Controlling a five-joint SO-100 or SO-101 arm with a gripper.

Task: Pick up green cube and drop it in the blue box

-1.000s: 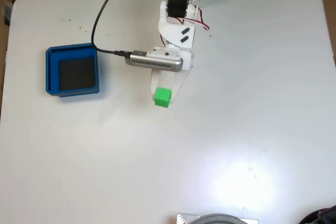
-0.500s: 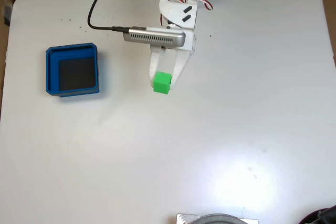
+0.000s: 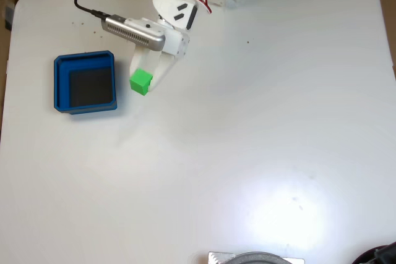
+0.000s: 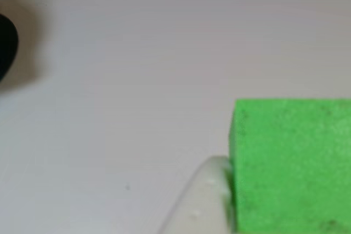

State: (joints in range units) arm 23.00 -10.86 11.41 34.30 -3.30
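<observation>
The green cube [image 3: 141,82], plain-faced, sits slightly turned, no long axis, clamped in the gripper [image 3: 143,84] just beside the blue box [image 3: 60,85].

In the fixed view I see bare worktop [image 3: 247,153] across the whole centre and right of the frame, open for passing. At the left, the blue box [image 3: 85,83] sits with raised walls. My hand [image 3: 143,83], clamping the green cube [image 3: 141,82], is just right of it, a narrow bare strip between them. A round grey object [image 3: 257,258] pokes in at the bottom edge.
</observation>
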